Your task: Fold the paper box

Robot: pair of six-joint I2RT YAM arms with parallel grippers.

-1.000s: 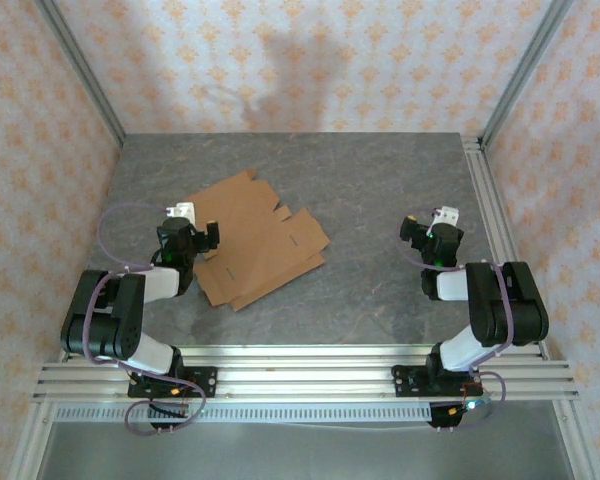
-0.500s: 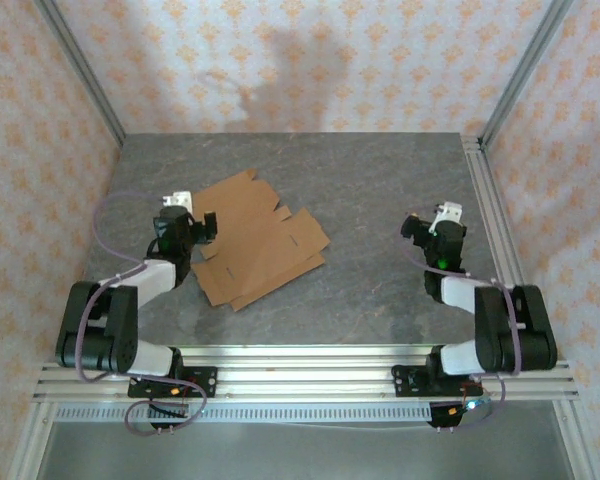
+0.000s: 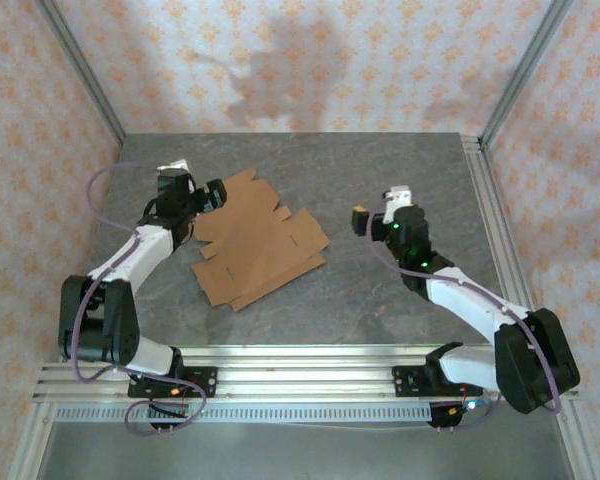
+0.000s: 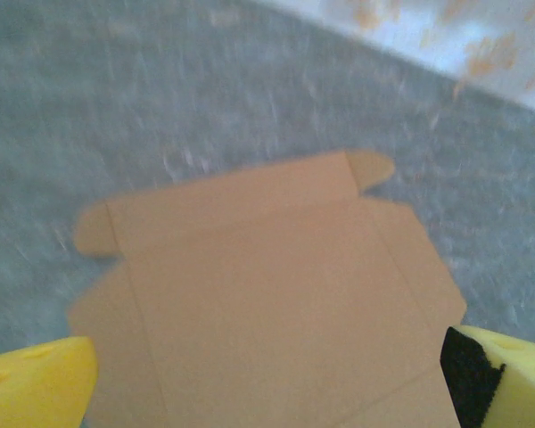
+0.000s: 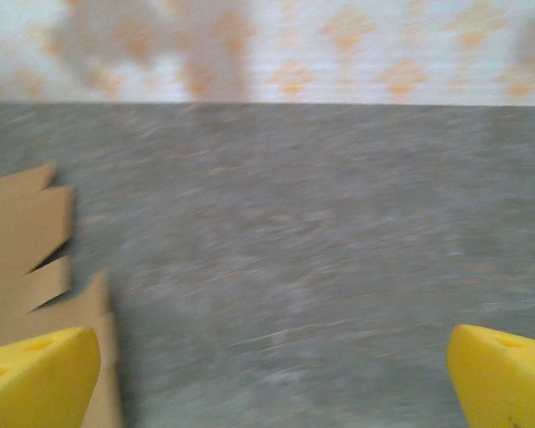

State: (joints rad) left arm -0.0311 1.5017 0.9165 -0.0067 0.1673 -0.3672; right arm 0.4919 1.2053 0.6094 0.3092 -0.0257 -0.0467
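Observation:
The paper box [image 3: 260, 242] lies unfolded and flat on the grey table, a brown cardboard sheet with flaps and creases. My left gripper [image 3: 208, 195] hovers at the sheet's far left corner, open, with nothing between its fingers. In the left wrist view the paper box [image 4: 267, 267] spreads under the gripper [image 4: 267, 392], between the yellow fingertips [image 4: 36, 383]. My right gripper [image 3: 365, 220] is open over bare table, a little to the right of the sheet's right corner. In the right wrist view the paper box [image 5: 27, 241] shows as a notched edge at the left, beside the open gripper [image 5: 272, 379].
The grey table [image 3: 380, 170] is walled by patterned panels at the back and sides. An aluminium rail [image 3: 490, 220] runs along its right edge and a framed rail [image 3: 300, 370] along the near edge by the arm bases.
Both arms have stretched out from their bases. The left gripper went farther back to the sheet's far left corner. The right gripper swung left toward the sheet. Both stayed open.

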